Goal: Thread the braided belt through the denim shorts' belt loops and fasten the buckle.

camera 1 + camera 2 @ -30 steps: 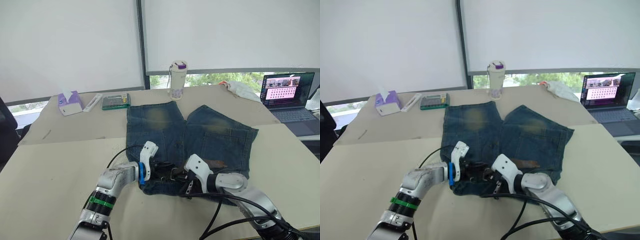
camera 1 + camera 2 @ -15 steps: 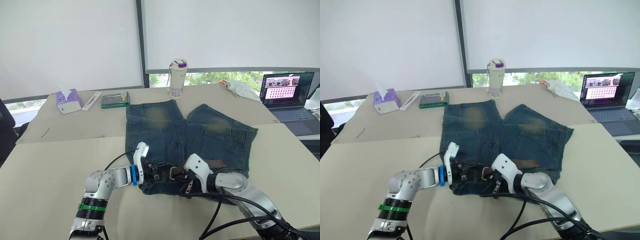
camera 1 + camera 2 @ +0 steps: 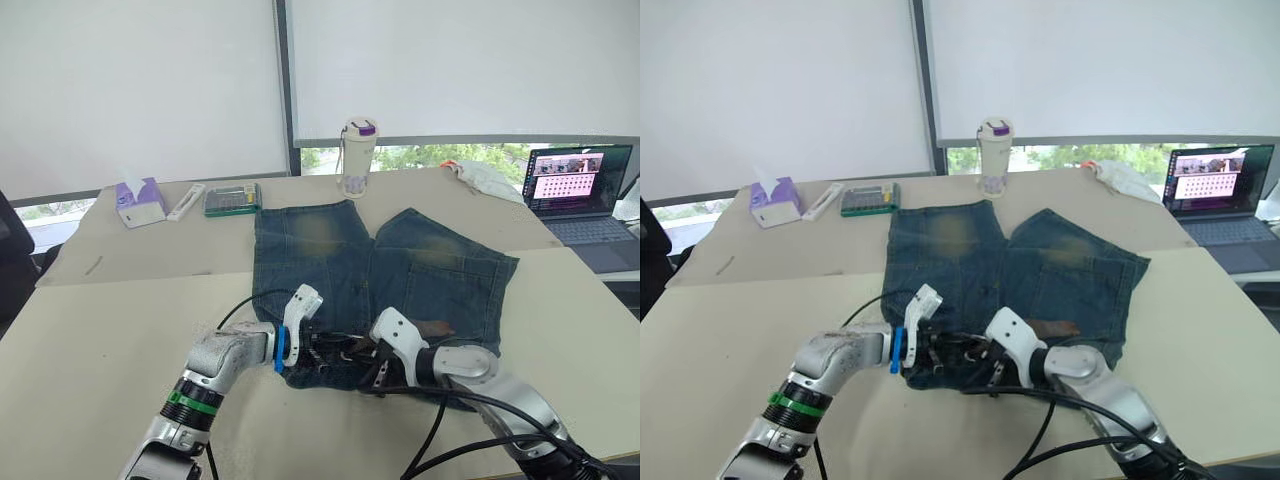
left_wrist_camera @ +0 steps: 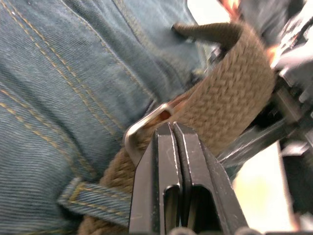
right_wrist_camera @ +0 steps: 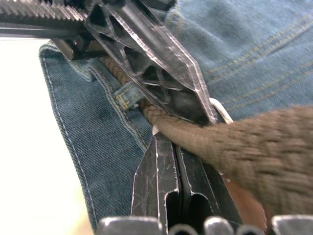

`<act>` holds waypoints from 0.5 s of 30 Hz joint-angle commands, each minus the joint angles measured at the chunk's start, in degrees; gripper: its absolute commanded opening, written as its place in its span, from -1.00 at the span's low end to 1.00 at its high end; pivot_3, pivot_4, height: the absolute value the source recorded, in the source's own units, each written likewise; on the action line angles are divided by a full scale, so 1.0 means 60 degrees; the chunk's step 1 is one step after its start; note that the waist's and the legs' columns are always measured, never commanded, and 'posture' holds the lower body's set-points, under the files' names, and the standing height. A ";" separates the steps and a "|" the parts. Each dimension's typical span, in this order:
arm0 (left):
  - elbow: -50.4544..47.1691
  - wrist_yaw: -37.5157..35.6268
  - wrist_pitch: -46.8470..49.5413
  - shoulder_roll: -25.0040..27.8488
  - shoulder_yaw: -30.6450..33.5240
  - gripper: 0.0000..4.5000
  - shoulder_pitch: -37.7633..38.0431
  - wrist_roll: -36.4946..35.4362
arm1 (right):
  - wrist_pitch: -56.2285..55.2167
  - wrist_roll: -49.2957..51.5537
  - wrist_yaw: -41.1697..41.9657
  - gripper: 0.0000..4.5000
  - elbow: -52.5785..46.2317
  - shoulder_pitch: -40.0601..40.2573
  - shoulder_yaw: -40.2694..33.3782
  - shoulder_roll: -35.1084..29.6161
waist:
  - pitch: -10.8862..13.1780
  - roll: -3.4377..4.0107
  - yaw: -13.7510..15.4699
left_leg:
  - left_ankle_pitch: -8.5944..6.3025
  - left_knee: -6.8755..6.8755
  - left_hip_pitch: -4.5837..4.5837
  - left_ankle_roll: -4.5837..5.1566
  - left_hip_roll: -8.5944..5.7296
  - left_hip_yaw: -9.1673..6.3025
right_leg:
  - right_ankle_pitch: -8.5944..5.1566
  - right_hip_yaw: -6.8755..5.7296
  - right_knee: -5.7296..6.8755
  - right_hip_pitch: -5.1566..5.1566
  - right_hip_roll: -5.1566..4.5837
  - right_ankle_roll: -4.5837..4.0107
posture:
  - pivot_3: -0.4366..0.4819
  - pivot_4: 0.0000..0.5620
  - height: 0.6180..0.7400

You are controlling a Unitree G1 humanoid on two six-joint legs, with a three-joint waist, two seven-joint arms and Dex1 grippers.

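Left claw (image 4: 172, 128) has its fingers pressed together, tips right at the buckle (image 4: 142, 128), lying on the braided belt (image 4: 230, 93). Can't confirm it pinches anything; no strap visible between the fingers. Right claw (image 5: 166, 139) also has its fingers pressed together, tips tucked under the strap just beside a belt loop (image 5: 128, 94); again can't tell if any braid is caught.

Both claws meet at the waistband of the denim shorts (image 3: 420, 270), the edge nearest me. Shorts lie flat on the surface (image 3: 110, 330), legs pointing away toward the bottle (image 3: 356, 158). Strap runs along the waistband and under a second loop (image 4: 93, 201) on the near side of the buckle.

My read: step in hand is fastening, with the free end being fed to the buckle frame. To do it well I'd hold the frame steady with the left claw, get a real pinch on the strap end with the right, and keep the end flat and square to the frame so the braid doesn't bunch. Slow pull, or the waistband drags along.

Versus half a second ago: left forearm has swung in closer to the shorts and its claw sits tighter against the right one. Shorts and right arm look unmoved.
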 commanded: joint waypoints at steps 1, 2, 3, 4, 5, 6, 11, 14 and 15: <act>0.0877 -0.0025 -0.0426 0.0307 -0.0916 -1.00 0.0533 0.1123 | 0.0917 0.0463 -0.0089 -0.34 -0.0579 0.0267 -0.0844 -0.0353 | 0.0003 -0.0001 0.0030 | 0.0000 0.0000 -0.0005 0.0003 0.0000 -0.0001 | -0.0001 -0.0001 0.0001 0.0001 -0.0009 0.0001 | -0.05 -0.47 1.00; 0.1046 -0.0038 -0.0809 0.0352 -0.0993 -1.00 0.0571 0.1359 | 0.1109 0.0555 -0.0201 -0.26 -0.0856 0.0346 -0.1096 -0.0417 | 0.0005 -0.0006 0.0029 | -0.0005 0.0000 -0.0004 0.0013 0.0000 0.0001 | -0.0001 0.0000 0.0001 0.0002 -0.0010 0.0001 | -0.05 -0.47 1.00; 0.1174 -0.0069 -0.1153 0.0424 -0.1100 -1.00 0.0603 0.1596 | 0.1342 0.0661 -0.0334 -0.04 -0.1120 0.0429 -0.1387 -0.0434 | 0.0007 -0.0008 0.0041 | -0.0008 0.0000 -0.0013 0.0020 0.0000 0.0001 | -0.0002 0.0001 0.0000 0.0004 -0.0012 0.0002 | -0.05 -0.47 1.00; 0.1268 -0.0125 -0.1517 0.0506 -0.1216 -1.00 0.0637 0.1842 | 0.1608 0.0816 -0.0432 0.12 -0.1389 0.0513 -0.1699 -0.0440 | 0.0011 -0.0012 0.0045 | -0.0009 0.0000 -0.0018 0.0021 0.0000 0.0000 | -0.0002 0.0001 0.0001 0.0006 -0.0012 0.0002 | -0.05 -0.47 1.00; 0.1345 -0.0156 -0.1815 0.0553 -0.1277 -1.00 0.0671 0.2017 | 0.1856 0.1011 -0.0455 0.23 -0.1668 0.0617 -0.1988 -0.0491 | 0.0020 -0.0014 0.0046 | -0.0010 0.0000 -0.0018 0.0024 0.0002 0.0001 | -0.0002 0.0001 0.0002 0.0005 -0.0011 0.0003 | -0.05 -0.47 1.00; 0.1400 -0.0179 -0.2014 0.0543 -0.1244 -1.00 0.0706 0.2078 | 0.2081 0.1254 -0.0395 0.41 -0.1981 0.0755 -0.2246 -0.0582 | 0.0025 -0.0004 0.0057 | -0.0014 0.0000 -0.0030 0.0030 0.0003 0.0000 | -0.0003 0.0002 0.0003 0.0006 -0.0012 0.0004 | -0.05 -0.47 1.00; 0.1306 -0.0234 -0.2017 0.0068 -0.0272 -1.00 0.0843 0.1332 | 0.2465 0.2348 -0.0056 0.29 -0.3282 0.1839 -0.3403 -0.0942 | 0.0034 0.0019 0.0020 | -0.0030 -0.0001 -0.0046 0.0064 0.0011 0.0001 | -0.0007 0.0000 0.0005 0.0003 -0.0001 0.0010 | -0.05 -0.47 1.00; 0.1210 -0.0307 -0.1944 -0.0145 0.0182 -1.00 0.0879 0.1077 | 0.2303 0.2418 -0.0122 -0.13 -0.3353 0.2317 -0.3591 -0.1133 | 0.0045 0.0033 -0.0058 | -0.0030 -0.0002 -0.0045 0.0063 0.0011 0.0004 | -0.0008 -0.0001 0.0007 0.0000 0.0000 0.0014 | -0.05 -0.47 1.00; 0.1219 -0.0284 -0.1737 -0.0215 0.0383 -1.00 0.0853 0.0933 | 0.2180 0.2356 -0.0218 -0.31 -0.3320 0.2414 -0.3642 -0.1140 | 0.0048 0.0038 -0.0079 | -0.0029 -0.0002 -0.0046 0.0063 0.0009 0.0004 | -0.0008 0.0000 0.0006 -0.0002 -0.0004 0.0014 | -0.05 -0.47 1.00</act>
